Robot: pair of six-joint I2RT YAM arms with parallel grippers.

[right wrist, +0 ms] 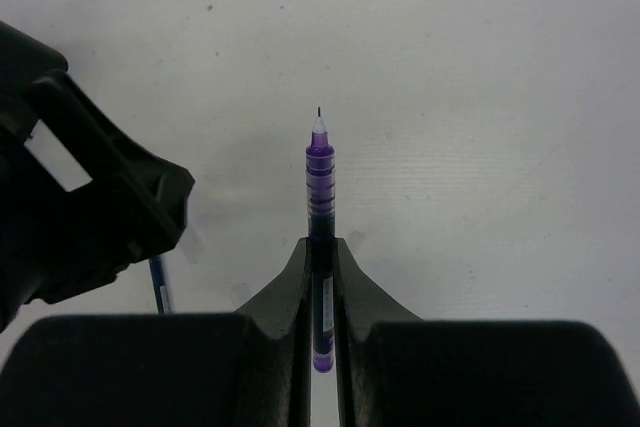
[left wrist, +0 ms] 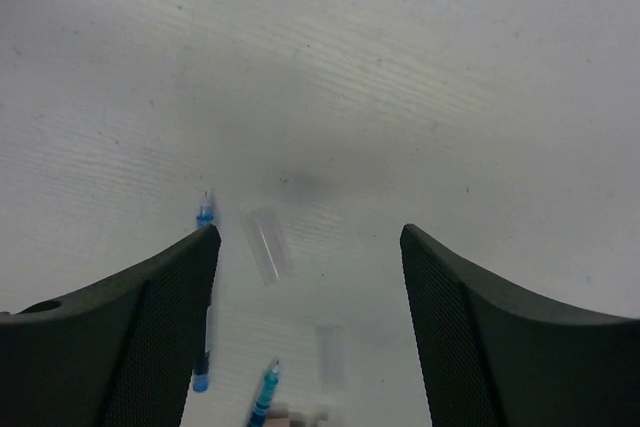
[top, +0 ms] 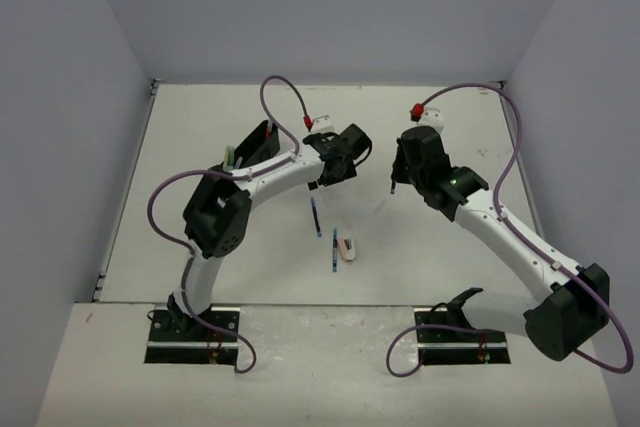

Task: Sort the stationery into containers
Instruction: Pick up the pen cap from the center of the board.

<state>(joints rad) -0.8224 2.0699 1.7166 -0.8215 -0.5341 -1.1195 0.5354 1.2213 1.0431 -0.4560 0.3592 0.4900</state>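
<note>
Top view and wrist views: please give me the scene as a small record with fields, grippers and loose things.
left gripper: open, holding nothing
right gripper: shut on purple pen, tip pointing forward
loose on table: blue pen, second blue pen, eraser
tray: far left, partly hidden by left arm

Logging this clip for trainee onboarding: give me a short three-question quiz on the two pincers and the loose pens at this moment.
1. True or false: the right pincer is shut on a purple pen.
2. The left pincer is: A open and empty; B shut on something; C hidden from every view.
3. In the top view, how many blue pens lie loose on the table?
Key: 1 true; 2 A; 3 two.
</note>
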